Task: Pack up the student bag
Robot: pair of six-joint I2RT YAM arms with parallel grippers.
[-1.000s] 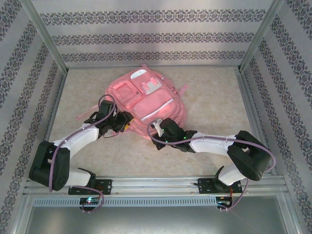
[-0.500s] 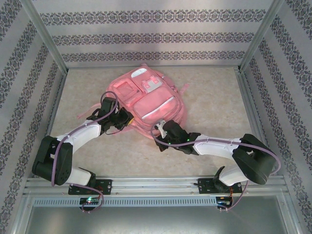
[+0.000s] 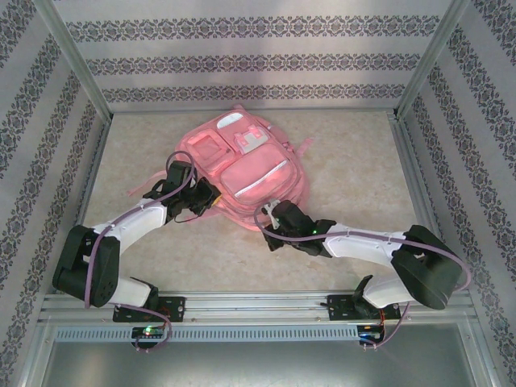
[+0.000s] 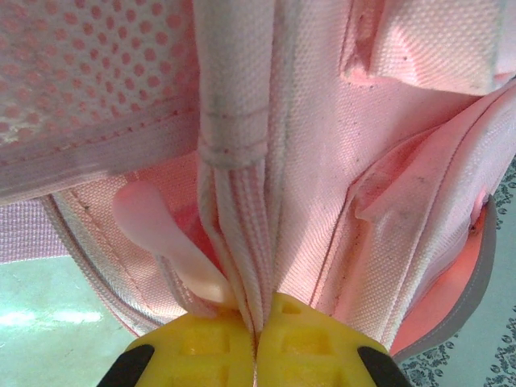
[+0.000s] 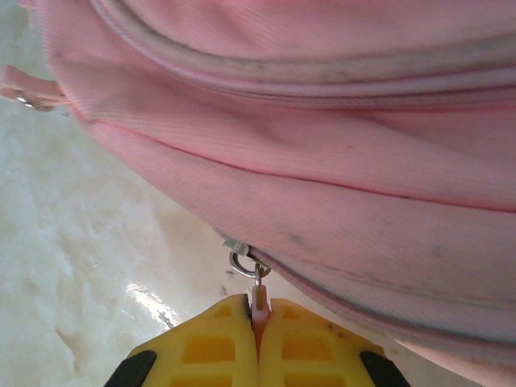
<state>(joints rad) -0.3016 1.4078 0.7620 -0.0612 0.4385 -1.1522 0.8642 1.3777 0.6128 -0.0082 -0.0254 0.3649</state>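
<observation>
Your left gripper (image 4: pixel 256 347) was clamped on a pink webbing strip (image 4: pixel 239 242) of the student bag (image 3: pixel 242 165). The strip ran straight ahead from between the jaws, and a pale pull tab (image 4: pixel 161 234) lay just left of them. Your right gripper (image 5: pixel 258 343) was pinched on a small zipper pull (image 5: pixel 259 297). The bag's edge lay directly ahead of those jaws, resting on the table (image 3: pixel 355 161).

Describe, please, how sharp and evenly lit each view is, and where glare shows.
Top external: sharp and evenly lit, soft shadows under the arms by the student bag. Left wrist: the bag's weave is crisp; the left gripper at the bottom edge looks softer. Right wrist: a glare patch on the table near the right gripper; the pink fabric is slightly blurred.
</observation>
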